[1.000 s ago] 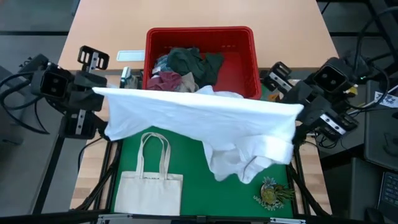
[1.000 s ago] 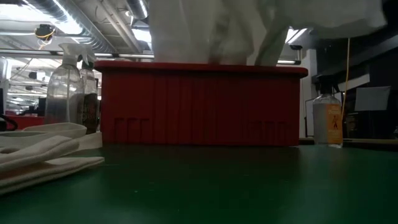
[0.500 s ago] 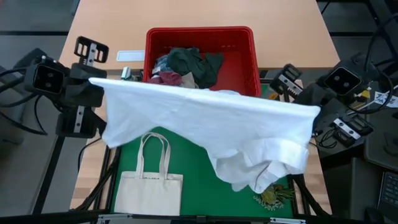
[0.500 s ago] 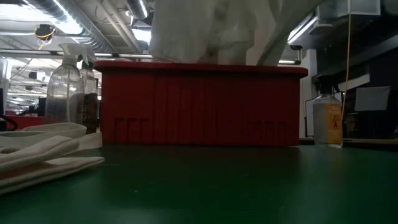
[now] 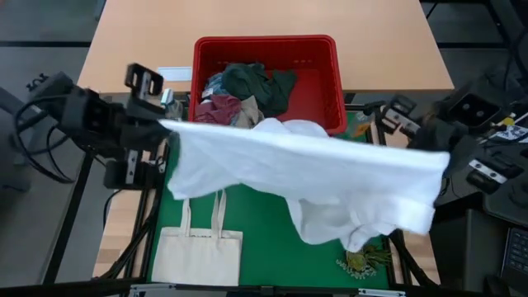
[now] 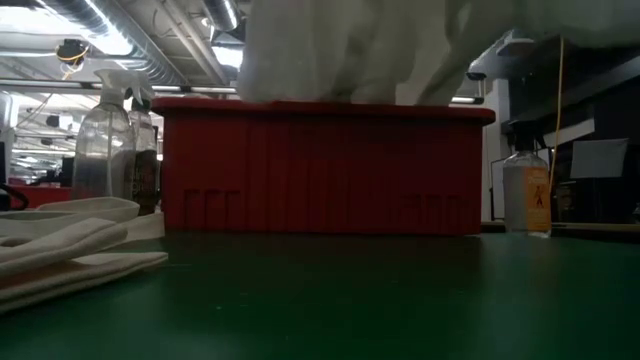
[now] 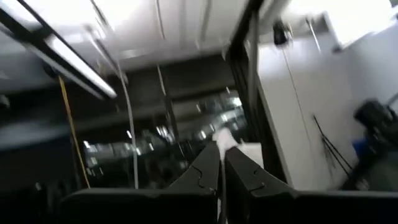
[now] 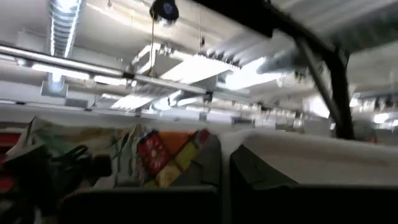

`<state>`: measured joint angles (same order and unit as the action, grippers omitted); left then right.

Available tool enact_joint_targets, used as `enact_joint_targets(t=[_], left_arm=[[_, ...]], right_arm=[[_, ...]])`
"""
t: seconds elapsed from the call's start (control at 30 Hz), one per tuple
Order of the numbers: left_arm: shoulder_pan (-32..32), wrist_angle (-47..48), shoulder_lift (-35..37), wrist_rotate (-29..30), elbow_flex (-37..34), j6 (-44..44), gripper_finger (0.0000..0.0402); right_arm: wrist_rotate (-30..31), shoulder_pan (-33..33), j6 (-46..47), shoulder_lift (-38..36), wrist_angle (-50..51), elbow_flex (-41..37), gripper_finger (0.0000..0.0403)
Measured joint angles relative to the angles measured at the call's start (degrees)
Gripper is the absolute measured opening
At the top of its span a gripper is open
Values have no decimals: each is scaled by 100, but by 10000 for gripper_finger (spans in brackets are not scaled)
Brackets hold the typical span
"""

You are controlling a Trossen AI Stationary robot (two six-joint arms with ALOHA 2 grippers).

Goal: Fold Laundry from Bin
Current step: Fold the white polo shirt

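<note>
Your left pincer (image 5: 163,128) and right pincer (image 5: 441,155) each clench a corner of the white garment (image 5: 313,169), stretched above the worktop (image 5: 256,214) near the bin (image 5: 266,51).

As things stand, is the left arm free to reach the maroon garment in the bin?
Probably not: the left gripper is shut on the white garment, stretched between both arms; the maroon garment lies uncovered in the bin.

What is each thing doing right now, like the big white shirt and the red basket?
white garment: held up in the air, stretched between both grippers
left gripper: shut on one end
right gripper: shut on the other end
red bin: upright, clothes piled inside
tote bag: lying flat on the green mat
</note>
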<state>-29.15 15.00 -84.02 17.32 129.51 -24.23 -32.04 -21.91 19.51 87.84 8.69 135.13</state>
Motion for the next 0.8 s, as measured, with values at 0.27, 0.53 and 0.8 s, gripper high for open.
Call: enact_joint_targets(t=[0.27,0.53,0.8], left_arm=[[-22,1919,-29,343,3,1203,0],[-403,2517,24,-440,-2,1956,0],[-502,3606,-71,844,-9,1611,0]], right_arm=[[0,-4,-63,15,1515,-7,3],[134,-471,-81,23,1608,-11,3],[779,-667,-833,34,3266,-20,3]])
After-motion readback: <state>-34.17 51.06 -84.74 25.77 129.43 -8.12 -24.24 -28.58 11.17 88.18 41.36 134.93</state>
